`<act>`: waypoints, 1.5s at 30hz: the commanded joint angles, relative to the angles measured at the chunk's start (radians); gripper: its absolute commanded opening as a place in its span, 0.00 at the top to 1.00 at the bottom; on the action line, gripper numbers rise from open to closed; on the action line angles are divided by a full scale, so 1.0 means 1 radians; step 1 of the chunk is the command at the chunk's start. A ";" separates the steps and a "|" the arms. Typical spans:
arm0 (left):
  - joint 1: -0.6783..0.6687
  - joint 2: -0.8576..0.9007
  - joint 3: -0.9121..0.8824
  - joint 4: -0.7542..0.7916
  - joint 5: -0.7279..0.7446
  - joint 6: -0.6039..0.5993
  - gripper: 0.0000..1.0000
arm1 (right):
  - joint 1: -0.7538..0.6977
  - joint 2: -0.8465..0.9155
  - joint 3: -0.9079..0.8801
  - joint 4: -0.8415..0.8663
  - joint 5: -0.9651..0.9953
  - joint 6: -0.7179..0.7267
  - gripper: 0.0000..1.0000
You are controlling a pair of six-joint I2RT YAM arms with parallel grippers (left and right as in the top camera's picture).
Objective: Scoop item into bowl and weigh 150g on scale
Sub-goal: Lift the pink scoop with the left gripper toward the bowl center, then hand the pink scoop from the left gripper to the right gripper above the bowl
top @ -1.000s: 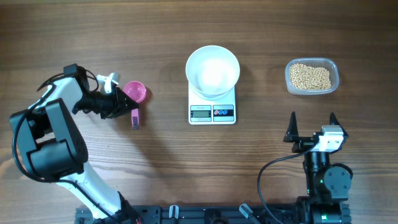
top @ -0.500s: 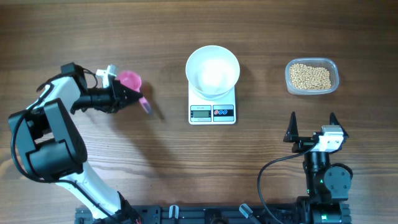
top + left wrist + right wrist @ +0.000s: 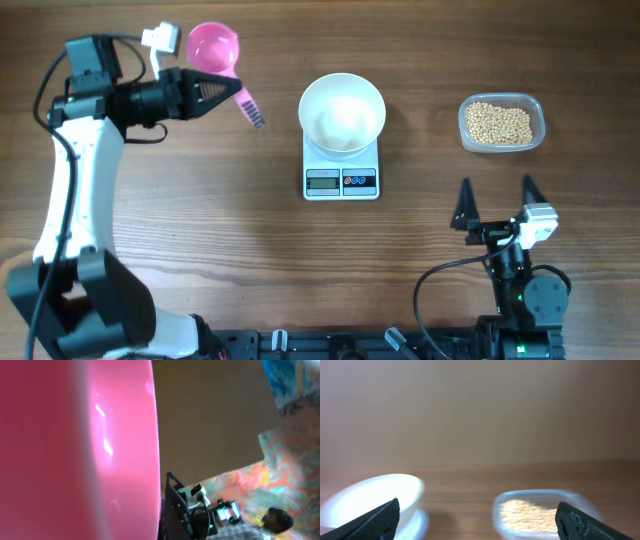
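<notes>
Two arms: I am running both at a wooden table (image 3: 250, 250), watched from overhead and from each wrist.
Scale: the small white scale (image 3: 342, 181) sits mid-table, with its display and buttons on the edge nearest the arm bases. I place everything else from it.
Bowl: a round white bowl (image 3: 342, 112) stands on the scale and covers most of its platform.
Beans: a loose heap of small tan beans (image 3: 500, 123) lies in a clear tub (image 3: 541, 108). The tub is well apart from the scale on its right-arm side, level with the bowl.
Left gripper: the left gripper (image 3: 228, 93) is on the scale's left-arm side, farther from the bases than the scale. Its jaws are pressed together on the handle of a pink scoop (image 3: 213, 48).
Scoop: the cup lies beside the gripper tips with its mouth open to the overhead camera, and the handle's end points toward the scale. From the left wrist the pink cup fills half the view, too blurred for detail.
Right gripper: the right gripper (image 3: 495, 190) is nearer the bases than the scale, on its right-arm side, with its jaws spread wide and holding nothing.
Right wrist view: soft focus. The black fingertips (image 3: 375, 521) sit at the lower corners, with the bowl behind the left one and the tub of beans partly behind the right one, farther off.
</notes>
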 commanded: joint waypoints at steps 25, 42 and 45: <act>-0.440 -0.030 0.021 1.012 -0.468 -1.410 0.96 | 0.061 1.201 0.780 0.774 -0.779 1.485 0.03; -0.573 -0.024 0.021 0.888 -0.611 -1.187 0.96 | 0.190 1.246 0.896 0.505 -0.714 1.536 0.49; -0.588 -0.024 0.021 0.851 -0.607 -1.162 0.96 | 0.190 1.250 0.896 0.502 -0.731 1.518 0.50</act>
